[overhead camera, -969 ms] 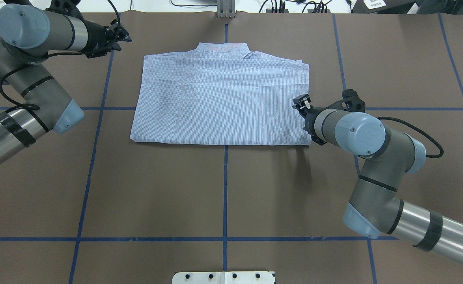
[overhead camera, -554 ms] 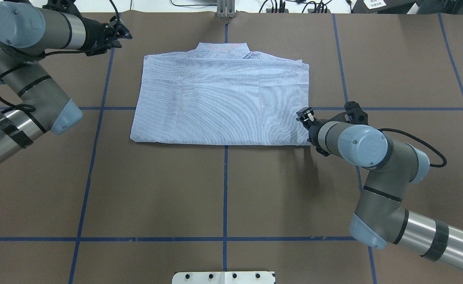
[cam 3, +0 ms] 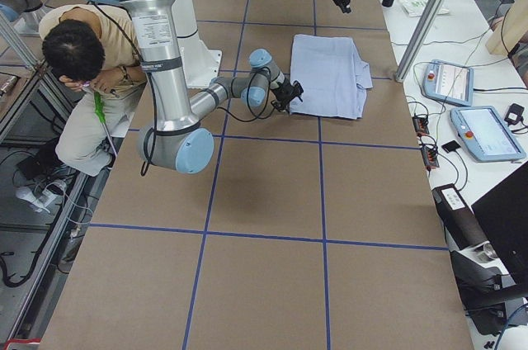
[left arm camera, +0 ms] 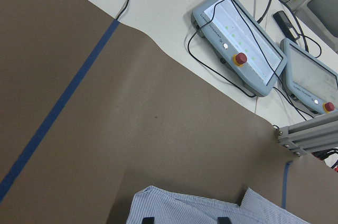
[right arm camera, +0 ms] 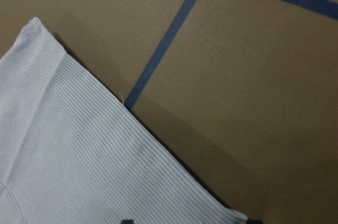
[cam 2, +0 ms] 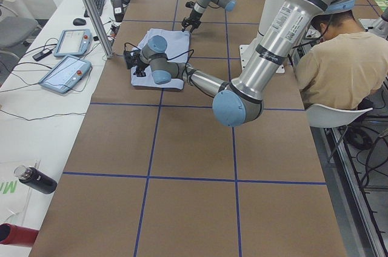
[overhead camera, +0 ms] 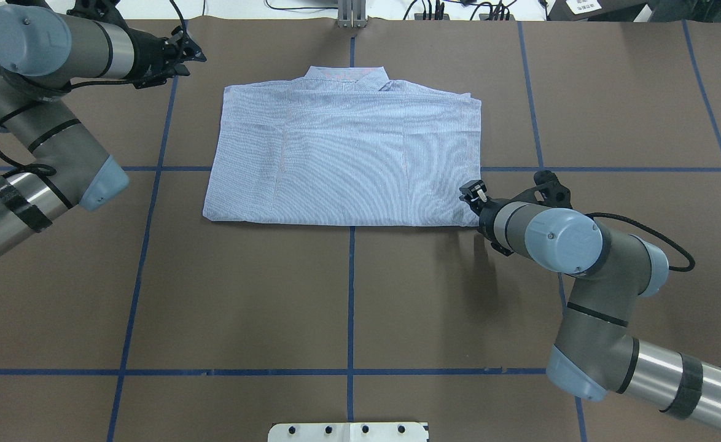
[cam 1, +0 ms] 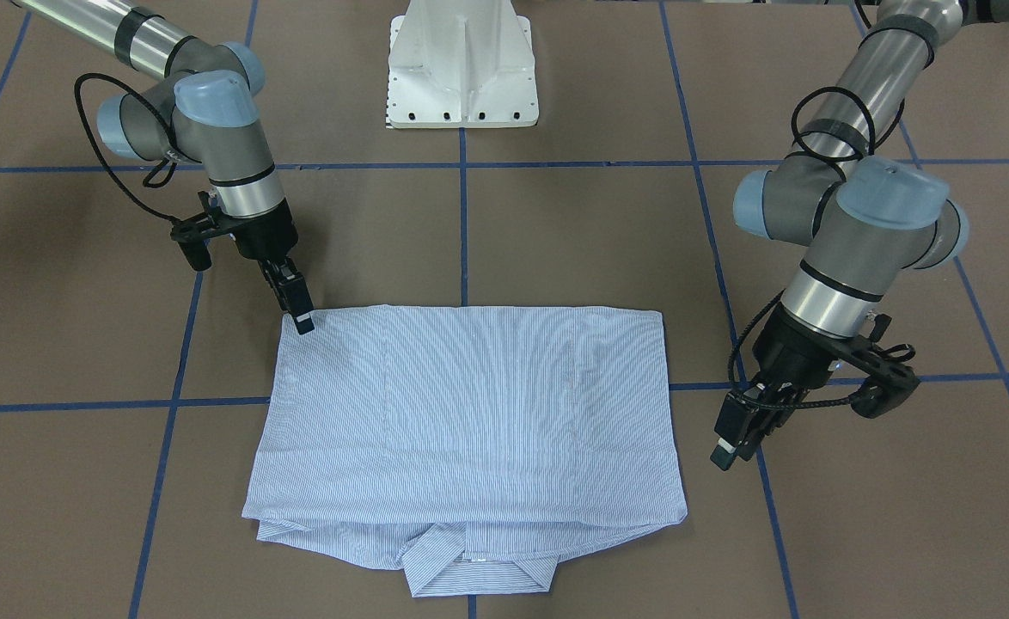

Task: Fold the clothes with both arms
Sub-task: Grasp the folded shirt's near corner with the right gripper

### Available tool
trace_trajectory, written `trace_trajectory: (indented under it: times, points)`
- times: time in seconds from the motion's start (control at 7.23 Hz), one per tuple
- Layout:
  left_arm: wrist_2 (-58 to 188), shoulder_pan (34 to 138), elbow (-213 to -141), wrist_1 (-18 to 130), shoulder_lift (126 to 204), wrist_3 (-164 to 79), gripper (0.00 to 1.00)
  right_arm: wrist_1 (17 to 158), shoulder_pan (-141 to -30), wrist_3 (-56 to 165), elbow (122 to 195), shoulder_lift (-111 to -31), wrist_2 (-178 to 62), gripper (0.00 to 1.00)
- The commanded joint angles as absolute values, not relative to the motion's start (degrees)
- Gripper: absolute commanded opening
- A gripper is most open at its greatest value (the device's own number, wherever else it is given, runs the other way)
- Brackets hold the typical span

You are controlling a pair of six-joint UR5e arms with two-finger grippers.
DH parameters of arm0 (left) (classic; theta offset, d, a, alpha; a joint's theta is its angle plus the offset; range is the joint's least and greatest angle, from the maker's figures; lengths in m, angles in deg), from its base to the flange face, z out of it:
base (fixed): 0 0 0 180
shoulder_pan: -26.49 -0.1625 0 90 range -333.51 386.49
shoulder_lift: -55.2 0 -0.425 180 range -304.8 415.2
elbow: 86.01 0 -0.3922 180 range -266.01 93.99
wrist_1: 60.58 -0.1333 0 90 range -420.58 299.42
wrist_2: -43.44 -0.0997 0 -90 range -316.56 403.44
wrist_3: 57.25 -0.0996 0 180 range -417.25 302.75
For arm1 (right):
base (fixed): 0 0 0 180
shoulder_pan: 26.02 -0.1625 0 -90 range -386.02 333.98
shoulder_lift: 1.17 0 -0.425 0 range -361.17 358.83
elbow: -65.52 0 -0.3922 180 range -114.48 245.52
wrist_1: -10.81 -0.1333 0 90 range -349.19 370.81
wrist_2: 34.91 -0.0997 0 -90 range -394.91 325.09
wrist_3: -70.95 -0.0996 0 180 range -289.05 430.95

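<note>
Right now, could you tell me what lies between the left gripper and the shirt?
Only bare table cover separates left gripper from shirt, shown in the front-facing view.

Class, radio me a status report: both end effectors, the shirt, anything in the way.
Right end effector open at a near corner of the shirt. Left end effector open, off the cloth. Shirt folded flat. Nothing seen blocking.

Light blue striped fabric shirts (overhead camera: 345, 162): 1
Silver-grey jointed robot arms (overhead camera: 572, 236): 2
Grey red-buttoned control pendants (left arm camera: 237, 49): 2
</note>
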State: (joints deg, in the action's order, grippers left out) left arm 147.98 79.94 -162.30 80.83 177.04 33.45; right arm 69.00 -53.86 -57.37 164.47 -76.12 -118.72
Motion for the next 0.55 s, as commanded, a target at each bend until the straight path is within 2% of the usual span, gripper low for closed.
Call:
trace_trajectory:
  times: [0.0, 0.14, 0.42]
  points:
    - [147.9, 79.8, -162.2, 80.8, 177.1, 33.7, 0.50, 69.0, -53.1, -57.4, 166.3, -78.4, -118.7, 0.76]
    - [147.9, 79.8, -162.2, 80.8, 177.1, 33.7, 0.50, 69.0, -52.9, -57.4, 166.0, -78.3, -118.6, 0.70]
    - [147.9, 79.8, -162.2, 80.8, 177.2, 33.7, 0.50, 69.0, -52.7, -57.4, 165.5, -77.9, -118.5, 0.67]
